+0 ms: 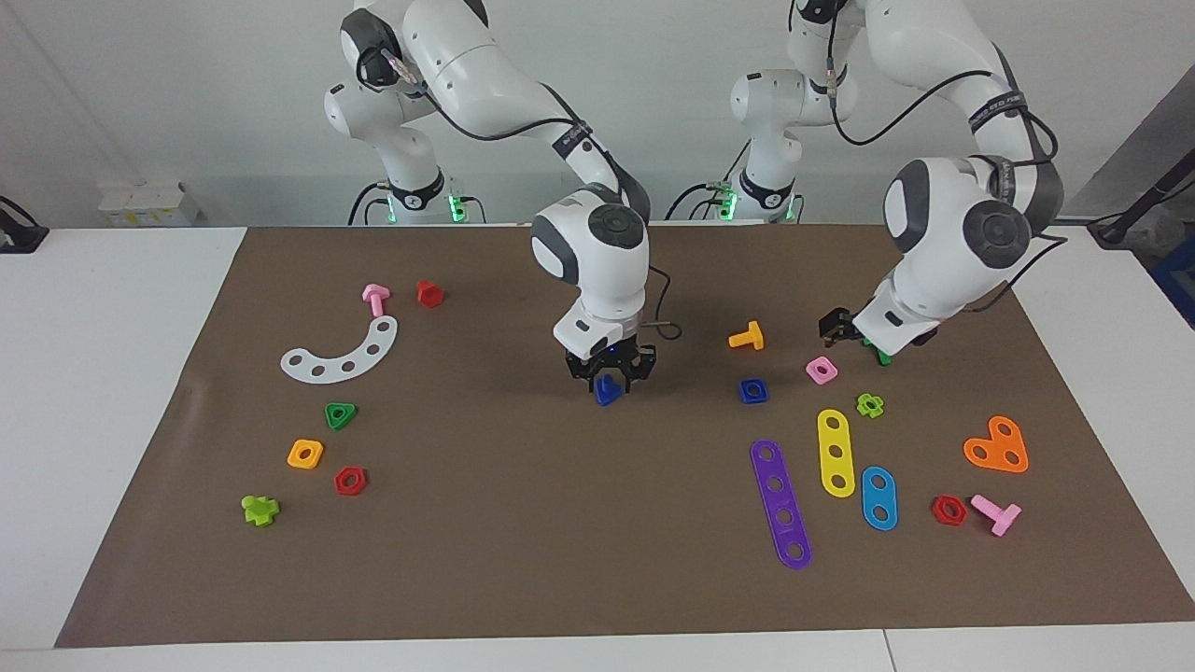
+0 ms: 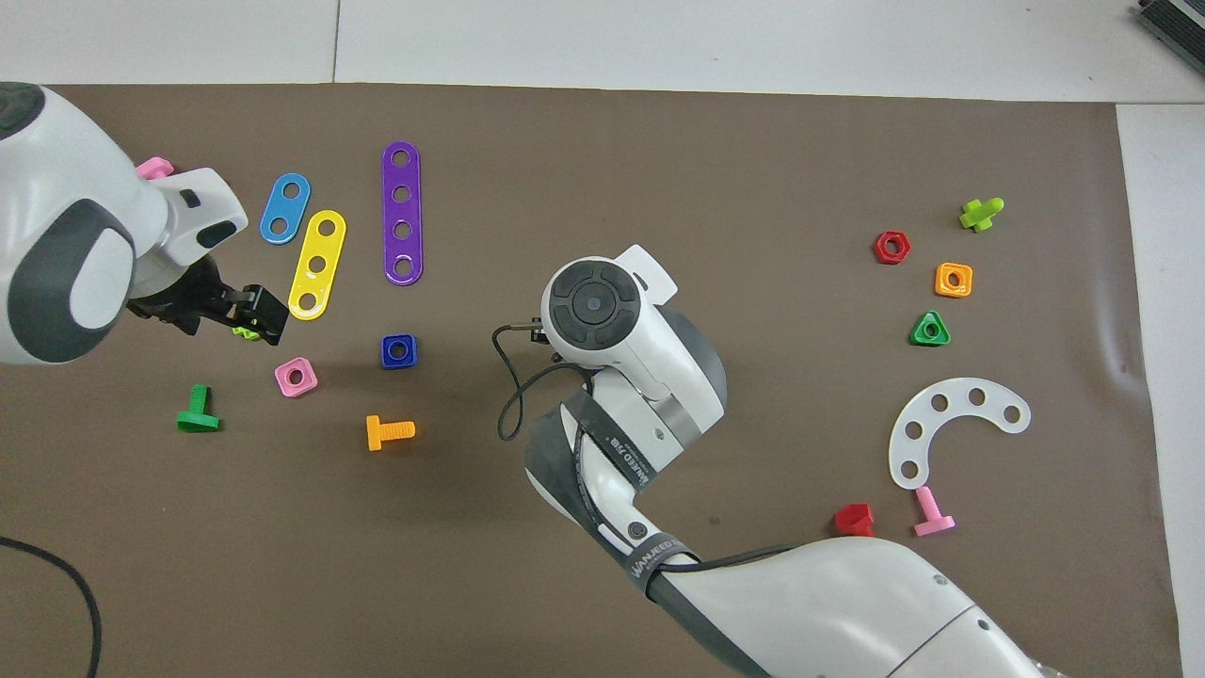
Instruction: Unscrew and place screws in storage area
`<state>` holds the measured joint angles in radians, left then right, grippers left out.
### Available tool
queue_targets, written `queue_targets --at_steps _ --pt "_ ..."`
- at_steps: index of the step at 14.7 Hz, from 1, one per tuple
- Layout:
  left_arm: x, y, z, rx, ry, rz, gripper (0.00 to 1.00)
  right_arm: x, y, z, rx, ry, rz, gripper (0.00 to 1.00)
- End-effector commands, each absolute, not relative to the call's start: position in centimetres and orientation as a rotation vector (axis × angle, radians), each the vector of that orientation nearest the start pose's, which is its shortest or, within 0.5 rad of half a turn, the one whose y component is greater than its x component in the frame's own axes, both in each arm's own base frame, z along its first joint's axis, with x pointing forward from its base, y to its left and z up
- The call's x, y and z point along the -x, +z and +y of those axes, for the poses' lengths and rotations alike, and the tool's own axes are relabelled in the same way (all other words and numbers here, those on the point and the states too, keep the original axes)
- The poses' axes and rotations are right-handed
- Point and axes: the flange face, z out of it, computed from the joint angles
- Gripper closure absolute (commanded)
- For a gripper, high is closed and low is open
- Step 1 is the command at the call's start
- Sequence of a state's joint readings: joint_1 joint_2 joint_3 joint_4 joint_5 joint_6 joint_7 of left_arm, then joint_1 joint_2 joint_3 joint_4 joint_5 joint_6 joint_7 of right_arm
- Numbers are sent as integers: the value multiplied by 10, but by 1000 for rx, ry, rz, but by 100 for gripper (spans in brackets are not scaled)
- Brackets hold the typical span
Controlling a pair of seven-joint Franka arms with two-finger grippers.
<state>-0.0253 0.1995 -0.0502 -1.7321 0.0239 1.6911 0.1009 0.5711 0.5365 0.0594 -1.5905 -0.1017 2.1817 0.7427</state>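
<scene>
The right gripper (image 1: pixel 609 374) is down at the middle of the brown mat (image 1: pixel 579 560), its fingers set on either side of the blue screw (image 1: pixel 607 390) — the screw rests on the mat, and whether the fingers already pinch it I cannot tell. In the overhead view the right arm's wrist hides both. The left gripper (image 1: pixel 837 326) hangs raised over the green bolt (image 2: pixel 197 411) and pink nut (image 1: pixel 822 371) toward the left arm's end of the worktop, fingers spread and holding nothing. The blue square nut (image 1: pixel 752 391) lies alone beside the pink nut, near the orange bolt (image 1: pixel 747 336). The storage area (image 1: pixel 373 439) — bare mat among the white curved strip (image 1: pixel 341 354), green triangular nut (image 1: pixel 341 414), orange square nut (image 1: pixel 305 454) and red hex nut (image 1: pixel 350 481) — lies toward the right arm's end, well apart from the screw.
</scene>
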Motion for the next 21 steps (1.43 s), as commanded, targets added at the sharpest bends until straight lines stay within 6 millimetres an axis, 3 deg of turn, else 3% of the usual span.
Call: queue_targets --at_steps 1,5,8,11,13,16,21 --pt "-558 462 -30 3073 372 281 0 -563 321 398 3167 -106 128 42" --pt "-528 515 -29 3077 248 161 0 -561 321 398 3171 -89 133 52" --pt "-519 543 -32 3081 160 83 0 -559 321 401 3167 -82 148 77" --pt "-520 557 -32 3084 106 75 0 -559 322 402 3158 -93 184 100" --pt "-515 563 -30 3084 97 84 0 -561 332 397 3155 -104 182 100" --pt "-512 558 -19 3085 107 61 0 -576 356 347 3150 -125 223 100" --pt "-506 553 8 3086 112 -7 0 -595 352 207 3174 -97 175 100"
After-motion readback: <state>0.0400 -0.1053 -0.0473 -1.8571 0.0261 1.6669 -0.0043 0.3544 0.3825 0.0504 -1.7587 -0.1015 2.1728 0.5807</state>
